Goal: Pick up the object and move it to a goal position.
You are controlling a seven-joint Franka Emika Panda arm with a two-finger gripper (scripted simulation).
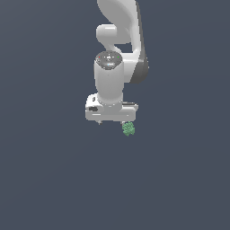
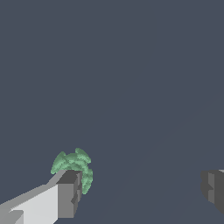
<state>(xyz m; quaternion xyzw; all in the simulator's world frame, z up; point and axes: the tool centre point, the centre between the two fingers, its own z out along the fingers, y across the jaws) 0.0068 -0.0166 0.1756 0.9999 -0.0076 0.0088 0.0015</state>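
Surroundings: plain dark blue-grey floor (image 1: 45, 179) in both views, uniform, no markings. Nothing else near the work area; nothing stands btwn the fingers except bare floor.

Object (image 1: 129, 129): tiny green lump, knobbly/irregular surface w/ leaf-like bumps, much smaller than the hand. Ext. view: it sits just below the hand's lower edge, toward the exterior view's right end of the hand. Wrist view: object (image 2: 74, 168) lies at the tip of one finger (image 2: 69, 194), partly hidden behind that tip, so it bulges out around the pad's end and inner side. Looks touching or nearly so; contact can't be confirmed from this angle. It is not in the gap btwn the two fingers.

Arm: white Panda, seen from above in ext. view, links stacked and folding down from the frame's top; wrist points straight down at the floor, hand body broadside across the view.

Gripper (image 2: 142, 190): fingers spread wide, second finger (image 2: 213, 188) far off at the frame's edge, lots of floor showing btwn them. Holding nothing. Height above the floor unclear in either view.
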